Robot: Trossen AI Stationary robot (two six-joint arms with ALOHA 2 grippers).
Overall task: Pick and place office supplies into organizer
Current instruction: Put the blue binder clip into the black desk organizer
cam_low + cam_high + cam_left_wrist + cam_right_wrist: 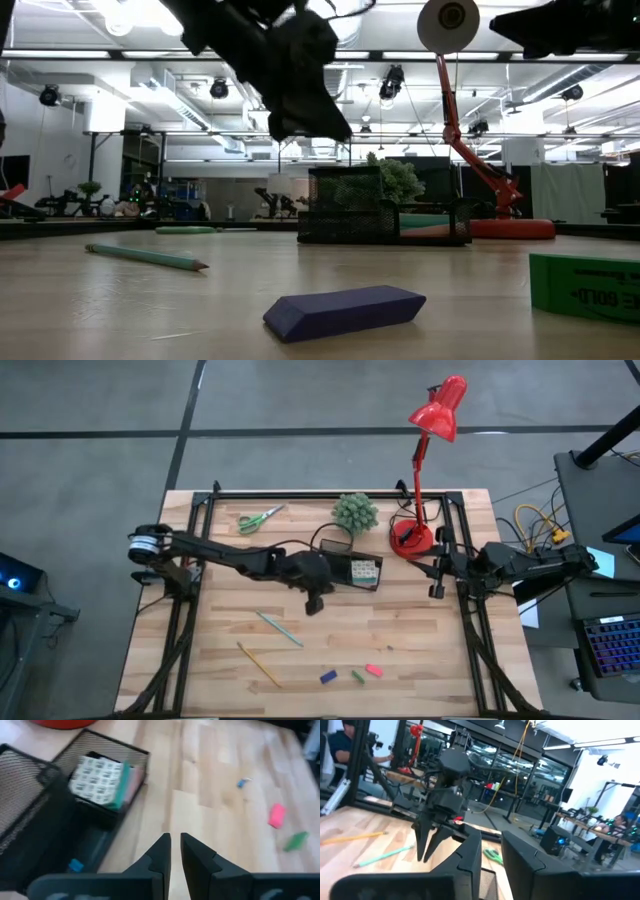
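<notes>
two dark arms over a wooden bench (400,640). far left, green-handled scissors (260,518) near the back edge. left gripper (316,603) nearly closed, empty, hovering just beside the organizer (345,550), white dotted cube (363,570) inside. teal pen (279,628), yellow pencil (259,664), blue, green and pink pieces (351,675) loose in front. potted plant (355,513), red lamp (425,470) behind. right gripper (437,576) slightly parted, empty, far right.

My left gripper (316,603) hangs just beside the black organizer (338,547), whose compartment holds the white dotted cube (364,570). My right gripper (437,575) waits near the red lamp's base (411,539).
</notes>
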